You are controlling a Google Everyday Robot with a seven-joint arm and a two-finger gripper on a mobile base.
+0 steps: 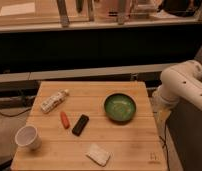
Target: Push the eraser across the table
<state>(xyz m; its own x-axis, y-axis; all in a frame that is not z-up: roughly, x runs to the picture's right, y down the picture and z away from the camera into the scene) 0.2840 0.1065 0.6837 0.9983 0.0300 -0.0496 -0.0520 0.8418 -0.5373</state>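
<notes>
Near the middle of the surface (125, 144), slightly left, we see the eraser (80, 124) lying diagonal, just right of an orange piece (64, 119). Arm (183, 84) sits off the right edge, prob. keeping our view clear; tool's in frame, state unknown.

Your gripper is in view. The white arm (184, 85) shows too, crowding the worktop's (131, 142) right edge beside the green bowl (120, 107). The orange piece (64, 119) lies just left of the eraser (80, 124). The pad (98, 154) blocks the near side, the cup (28, 137) fills the near-left corner, and a white bottle (54, 100) lies far left. Bare wood runs between eraser and bowl, along the far edge, and across the near-right corner.
</notes>
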